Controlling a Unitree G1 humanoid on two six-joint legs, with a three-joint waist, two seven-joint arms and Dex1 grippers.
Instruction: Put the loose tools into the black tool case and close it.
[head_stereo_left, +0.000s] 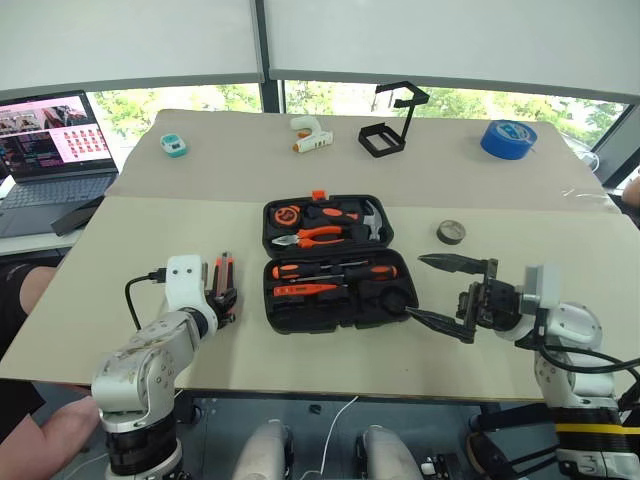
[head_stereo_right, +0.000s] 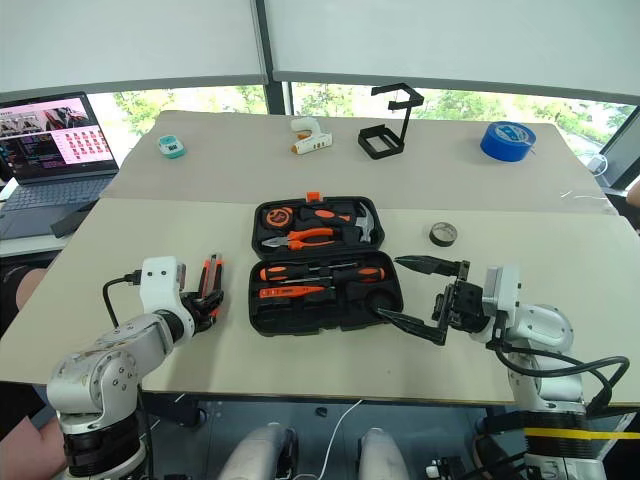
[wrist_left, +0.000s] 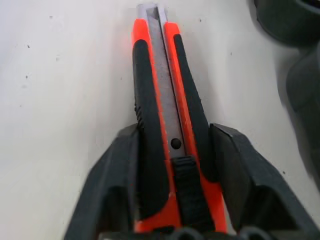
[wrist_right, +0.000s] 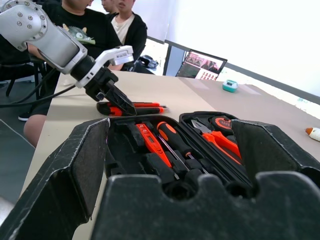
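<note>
- Your left end effector (head_stereo_left: 224, 292) sits over the rear half of the utility knife (wrist_left: 167, 110), which lies flat on the desk (head_stereo_left: 120, 300) just left of the black tool case (head_stereo_left: 335, 260). In the left wrist view the fingers (wrist_left: 115, 180) flank the knife's rubber grip on both sides, close against it; you cannot tell from here whether they are clamping yet.
- Expect the knife to be light and stiff. The black rubber side pads give friction, so take it there, across its width; avoid the slider on top and the metal tip.
- It is thin and lies flat, so the fingertips have to get low against the desk to catch it.
- Your right end effector (head_stereo_left: 452, 295) stands wide and empty at the case's right edge, one finger near the lower right corner.
- The case lies open, lid away from you, most slots filled with orange-and-black tools.
- The small dark tape roll (head_stereo_left: 451, 232) rests alone on the desk, right of the case and near the right arm.
- Room: bare desk between knife and case. Lift over the case's raised wall. The near desk edge is close behind the knife.
</note>
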